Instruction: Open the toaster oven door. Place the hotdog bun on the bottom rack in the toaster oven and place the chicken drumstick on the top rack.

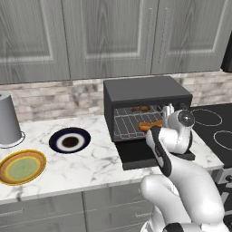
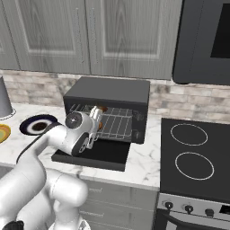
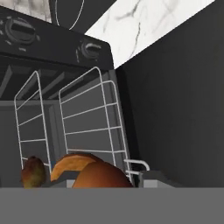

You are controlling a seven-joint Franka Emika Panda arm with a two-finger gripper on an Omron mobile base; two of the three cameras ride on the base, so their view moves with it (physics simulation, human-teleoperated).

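Two wire racks were seen inside the toaster oven (image 1: 145, 90), which stood on the marble table (image 1: 90, 161) with its door (image 1: 138, 156) let down flat in front. The bun (image 1: 149, 126) was laid on the bottom rack (image 1: 127, 130), near its front edge. The drumstick (image 1: 140, 108) was set deeper in, on the top rack (image 1: 124, 112).

The gripper (image 2: 96, 114) was held at the oven's mouth, above the door and about level with the bun. The bun was found between its jaws, and the drumstick just beyond it.

In the rolled hand view the bun (image 3: 76, 162) was shown right at the jaws, by the bottom rack (image 3: 94, 118), with the drumstick (image 3: 33, 173) off to one side. How wide the jaws stood, and whether anything was gripped, could not be told.
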